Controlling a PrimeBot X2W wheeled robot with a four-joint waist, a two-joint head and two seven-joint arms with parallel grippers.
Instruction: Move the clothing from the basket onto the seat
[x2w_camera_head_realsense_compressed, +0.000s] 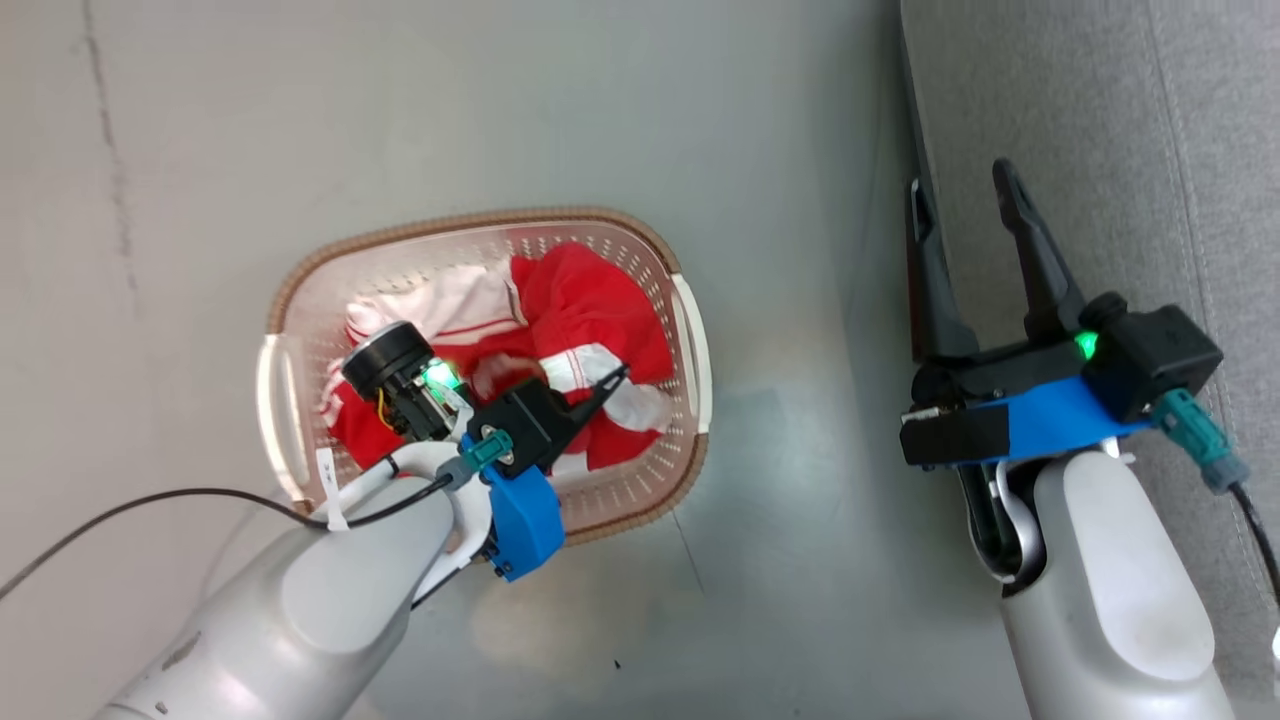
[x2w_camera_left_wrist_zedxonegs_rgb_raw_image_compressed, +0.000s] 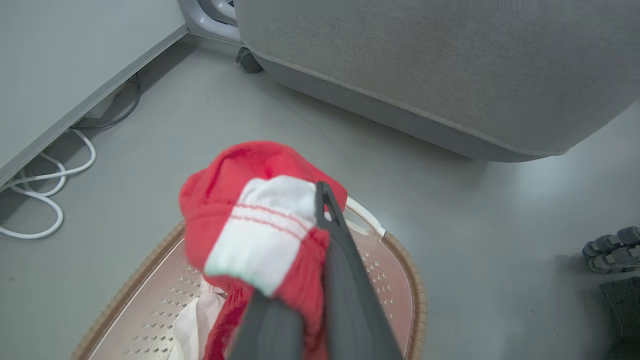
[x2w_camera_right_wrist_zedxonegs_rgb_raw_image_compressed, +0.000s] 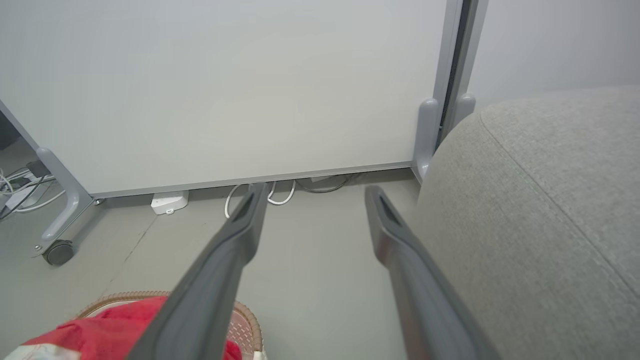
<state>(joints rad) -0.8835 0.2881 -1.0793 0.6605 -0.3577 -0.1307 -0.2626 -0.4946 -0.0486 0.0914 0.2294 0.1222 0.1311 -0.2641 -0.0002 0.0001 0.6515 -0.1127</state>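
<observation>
Count: one cream-white perforated plastic laundry basket with a brown woven-look rim (x2w_camera_head_realsense_compressed: 450, 225), one large grey fabric-upholstered seat cushion (x2w_camera_head_realsense_compressed: 1080, 100), two pincers. The soft bright red clothing with white stripes (x2w_camera_head_realsense_compressed: 590, 300) is lying as a single heap, and I cannot tell how many separate pieces it holds.

Orientation: the basket is sitting on the grey floor (x2w_camera_head_realsense_compressed: 600, 100) left of centre in the head view. Its long axis is running left to right across the frame, with a white handle (x2w_camera_head_realsense_compressed: 692, 345) at each end. The seat is occupying the upper right.

Contents: the clothing is filling the basket, the paler striped part lying toward the upper left and the redder part toward the upper right.

The left pincer (x2w_camera_head_realsense_compressed: 605, 385) is reaching in from the lower left, its fingers clamping tight on a red fold with a white striped cuff (x2w_camera_left_wrist_zedxonegs_rgb_raw_image_compressed: 260, 235). In the left wrist view this fold is standing above the rim.

The right pincer (x2w_camera_head_realsense_compressed: 960, 185) is hanging beside the seat edge at the right, fingers spread wide and pointing up-frame, gripping nothing.
</observation>
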